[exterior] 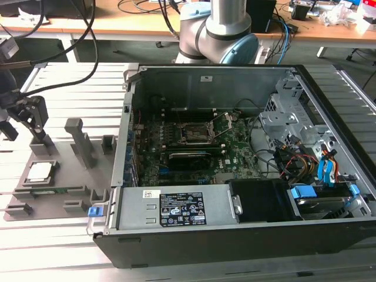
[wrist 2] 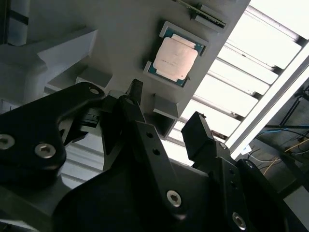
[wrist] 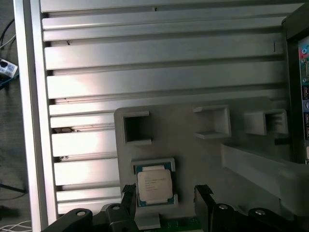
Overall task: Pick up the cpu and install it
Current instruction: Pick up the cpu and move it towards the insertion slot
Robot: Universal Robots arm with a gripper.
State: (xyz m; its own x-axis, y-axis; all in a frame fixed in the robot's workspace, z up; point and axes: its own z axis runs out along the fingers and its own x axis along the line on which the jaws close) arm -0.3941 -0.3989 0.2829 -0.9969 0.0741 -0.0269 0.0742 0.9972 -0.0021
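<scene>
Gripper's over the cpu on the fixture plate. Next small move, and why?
Probably a slight sideways nudge to centre on the cpu before any descent. In the first wrist view the gripper is open, its fingers either side of the cpu. The cpu lies flat in its pocket on the grey fixture plate, and it looks nearer one finger than the other.

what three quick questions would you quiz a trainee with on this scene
1. True or false: the cpu already sits inside the computer case.
2. The jaws are: A open, B shut on the cpu, C shut on a cable.
3. Fill in: the cpu lies on a grey ___ outside the computer case.

Key: 1 false; 2 A; 3 tray.
</scene>
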